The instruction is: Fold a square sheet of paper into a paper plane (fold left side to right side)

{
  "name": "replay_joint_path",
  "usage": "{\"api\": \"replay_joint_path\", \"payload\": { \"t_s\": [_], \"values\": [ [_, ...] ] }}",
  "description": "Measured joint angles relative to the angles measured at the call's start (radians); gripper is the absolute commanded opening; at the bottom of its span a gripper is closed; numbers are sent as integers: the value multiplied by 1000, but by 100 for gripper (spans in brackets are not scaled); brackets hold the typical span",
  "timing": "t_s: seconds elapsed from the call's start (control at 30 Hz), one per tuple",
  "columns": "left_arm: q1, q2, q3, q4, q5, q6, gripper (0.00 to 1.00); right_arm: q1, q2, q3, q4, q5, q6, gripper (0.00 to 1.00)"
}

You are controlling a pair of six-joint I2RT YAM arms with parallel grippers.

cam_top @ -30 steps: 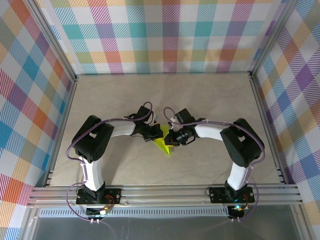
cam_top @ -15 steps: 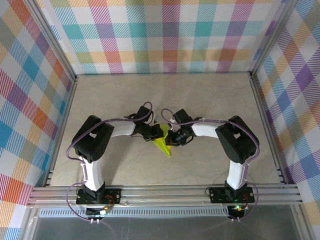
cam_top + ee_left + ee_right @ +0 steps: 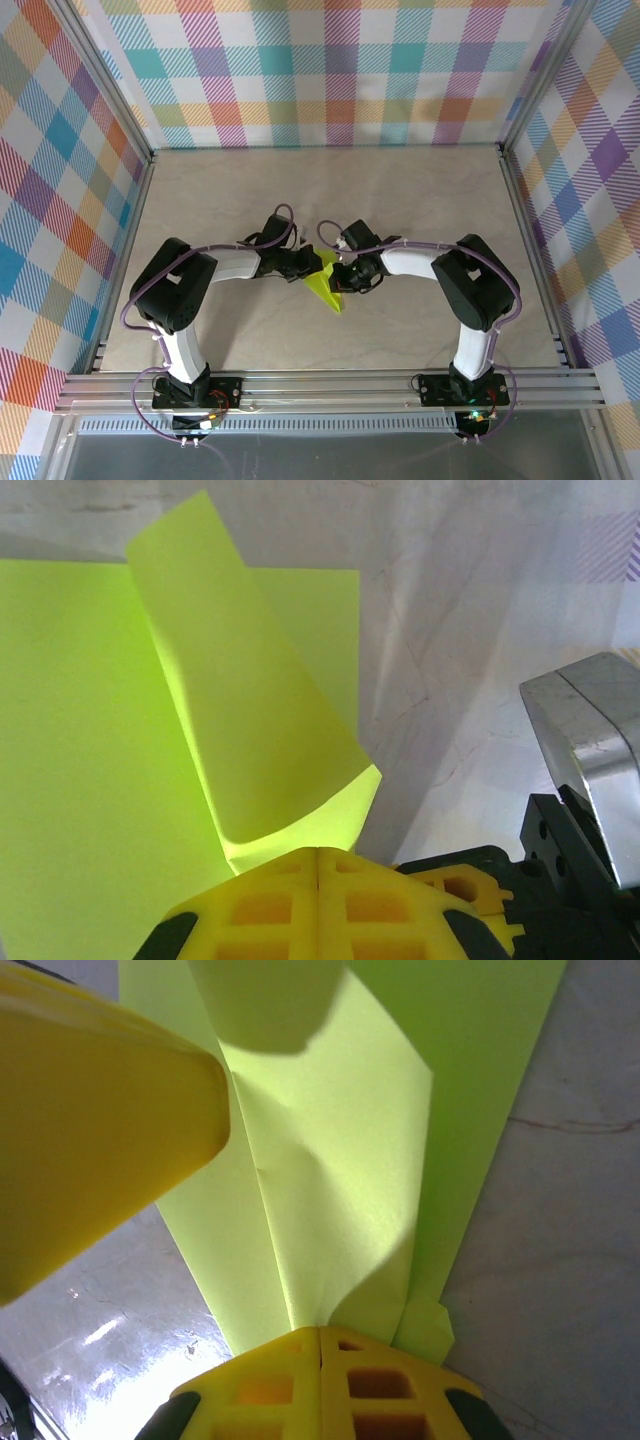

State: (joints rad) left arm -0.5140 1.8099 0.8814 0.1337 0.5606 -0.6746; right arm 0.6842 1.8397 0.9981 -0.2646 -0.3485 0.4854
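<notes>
- The left arm's elbow now sits lower and further out toward the near-left of the table [image 3: 420, 200] than a second ago. Its forearm lies flatter, while the left gripper [image 3: 305, 267] has barely shifted at the paper.
- The right arm has drawn its elbow in toward the middle, and the right gripper [image 3: 346, 277] has come down slightly, its fingers in nearly the same spot.
- The sheet of paper [image 3: 326, 289] lies at mid-table between the two grippers. It is already narrowed to a wedge whose tip points at the near edge, and it rests in nearly the same spot as before.
- In the left wrist view the left gripper [image 3: 318, 852] has its jaws clenched, and a raised flap [image 3: 250, 720] of the sheet [image 3: 70, 740] curls up from their tips, so it looks pinched.
- In the right wrist view the right gripper [image 3: 320, 1330] also has its jaws clenched. Creased layers of the sheet [image 3: 340, 1170] run into the tips, apparently grasped, and a finger of the left gripper [image 3: 100, 1140] looms just beside them.
- My reading: the arms are repositioning around a held grip to carry the flap across, and the fold is not yet pressed flat. The sheet is partway to a plane, with wings still to form.
</notes>
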Motion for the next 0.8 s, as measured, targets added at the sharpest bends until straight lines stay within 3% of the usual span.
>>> {"api": "replay_joint_path", "payload": {
  "t_s": [0.8],
  "values": [
    [-16, 60, 37, -35, -39, 44, 1, 44, 3, 34, -69, 113, -31, 0]
  ]
}}
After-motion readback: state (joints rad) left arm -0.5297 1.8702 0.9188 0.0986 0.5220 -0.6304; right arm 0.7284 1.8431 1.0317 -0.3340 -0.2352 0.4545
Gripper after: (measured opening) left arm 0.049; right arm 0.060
